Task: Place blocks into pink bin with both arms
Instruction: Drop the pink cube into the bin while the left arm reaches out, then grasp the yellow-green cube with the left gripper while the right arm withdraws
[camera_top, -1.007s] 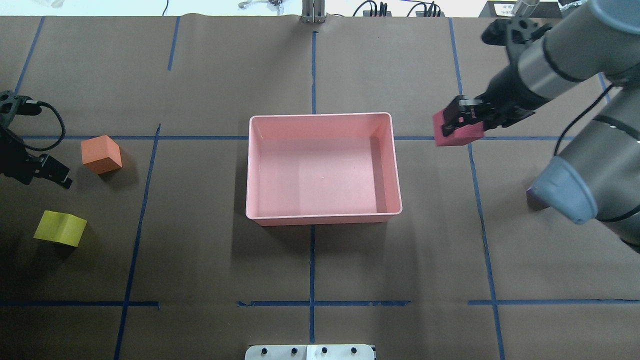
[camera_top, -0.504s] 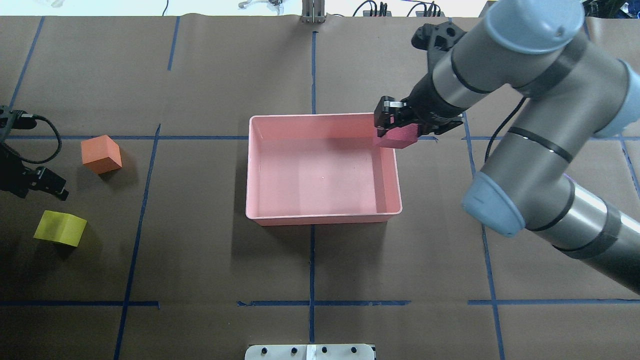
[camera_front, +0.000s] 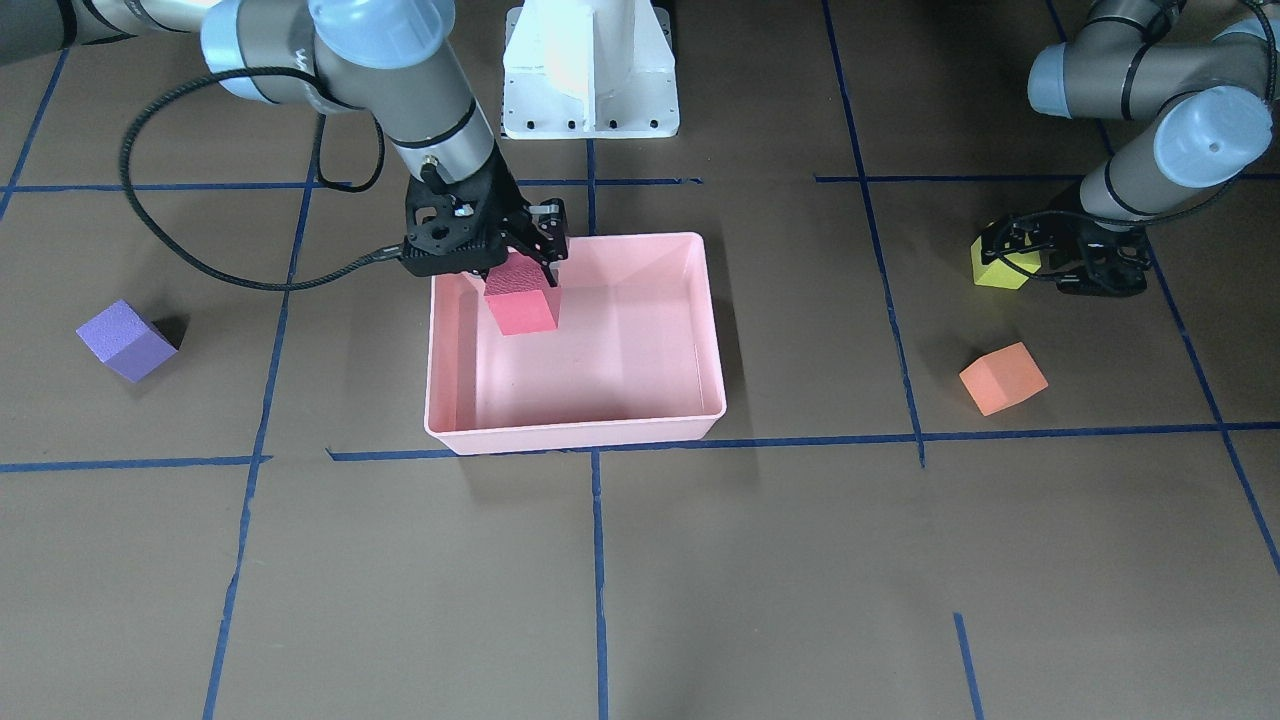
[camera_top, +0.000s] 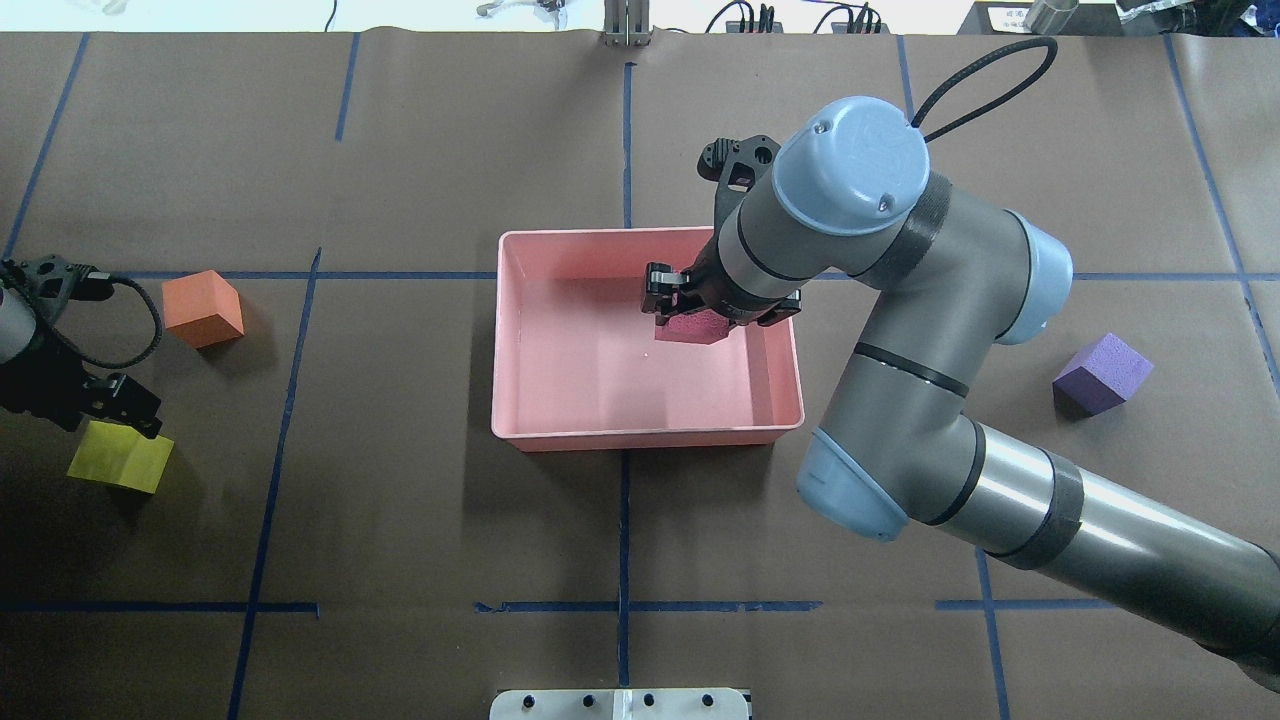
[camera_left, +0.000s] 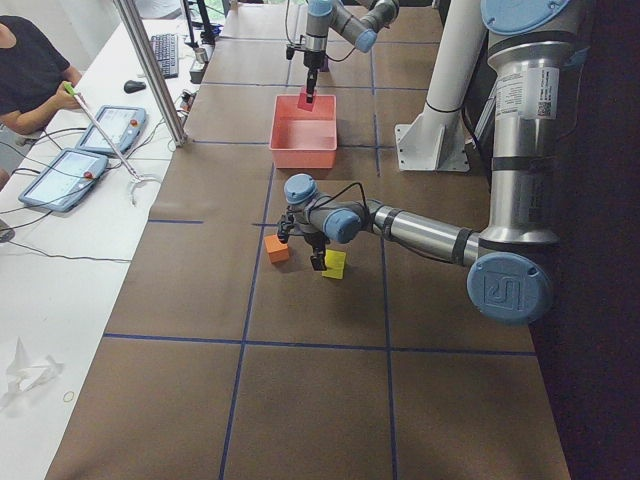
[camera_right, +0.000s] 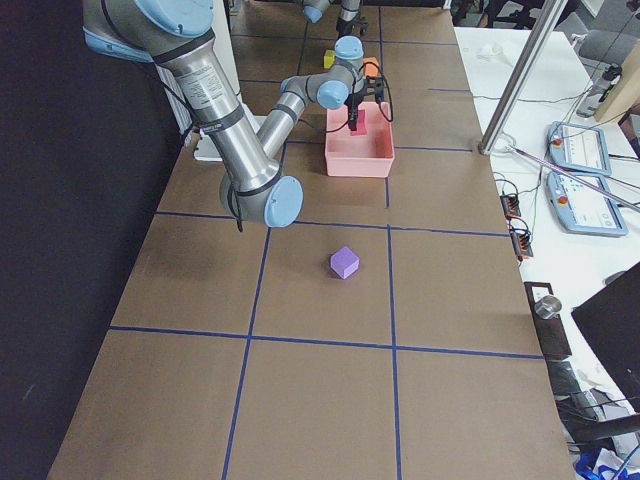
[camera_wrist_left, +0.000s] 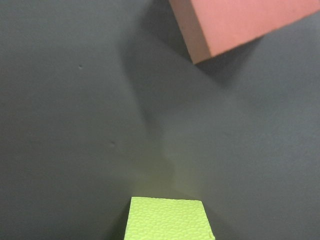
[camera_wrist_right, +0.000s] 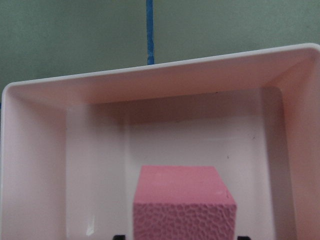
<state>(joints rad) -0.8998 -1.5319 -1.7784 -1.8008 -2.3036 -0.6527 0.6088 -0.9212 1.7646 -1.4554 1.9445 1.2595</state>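
My right gripper (camera_top: 688, 312) is opening to let go of the red block (camera_top: 696, 328) over the inside of the pink bin (camera_top: 645, 437), near its far right part. The right wrist view shows the red block (camera_wrist_right: 182, 200) above the bin's floor. My left gripper (camera_top: 105, 405) hangs open just above the far edge of the yellow-green block (camera_top: 120, 462), which lies at the bottom of the left wrist view (camera_wrist_left: 167, 218). The orange block (camera_top: 203, 308) lies beyond it. The purple block (camera_top: 1102, 373) lies on the table to the right of the bin.
The white pedestal (camera_front: 590, 70) stands at the robot's side of the table. My right arm's elbow (camera_top: 860, 490) hangs over the table by the bin's near right corner. Blue tape lines cross the brown table cover.
My right gripper has carried the red block leftward from beside the bin to over its inside. My left gripper has moved nearer, from beside the orange block to the yellow-green one.
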